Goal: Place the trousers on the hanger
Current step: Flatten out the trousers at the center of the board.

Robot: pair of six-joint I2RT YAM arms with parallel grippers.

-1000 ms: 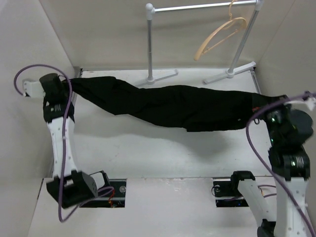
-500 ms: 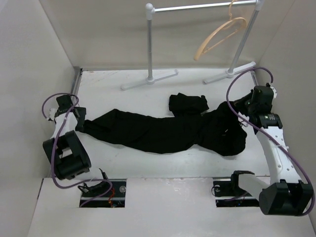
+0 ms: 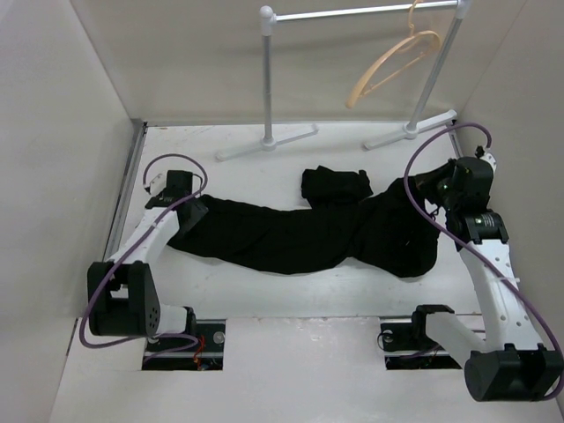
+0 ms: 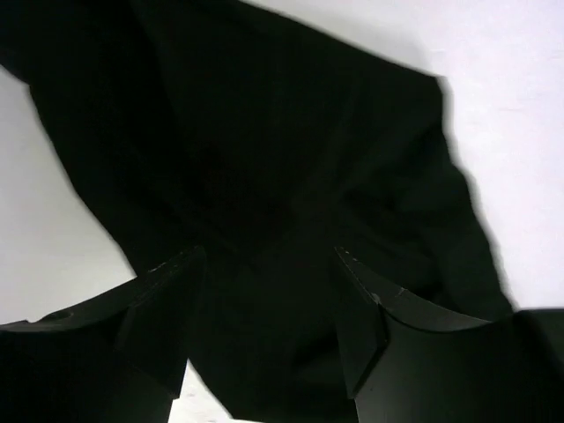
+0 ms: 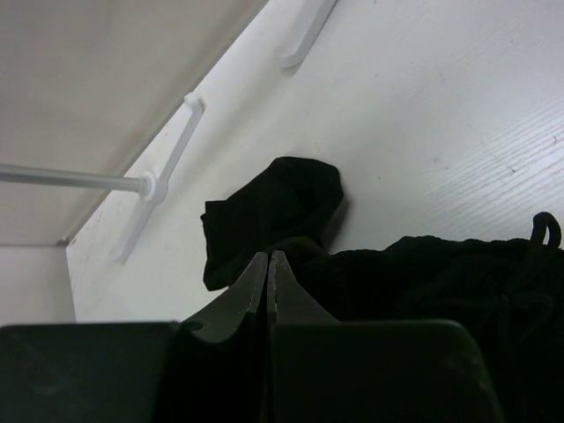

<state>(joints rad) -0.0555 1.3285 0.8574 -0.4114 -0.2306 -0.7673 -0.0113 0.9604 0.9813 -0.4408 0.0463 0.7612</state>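
— Where are the trousers (image 3: 291, 236)?
— One black pair, lying slack across the desk (image 3: 291, 295), waist end bunched at the right. Soft, light, probably floppy. I'd grip the waistband.
— And the hanger (image 3: 392, 63)?
— One, on the far rail (image 3: 352, 12). The left pincer (image 4: 269, 264) gapes wide over cloth; the right pincer (image 5: 267, 260) is closed, seemingly empty.

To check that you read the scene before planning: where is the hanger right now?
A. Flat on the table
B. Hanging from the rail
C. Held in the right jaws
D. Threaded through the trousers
B: the hanger hooks over the rail at the back right, apart from the trousers lying on the table.
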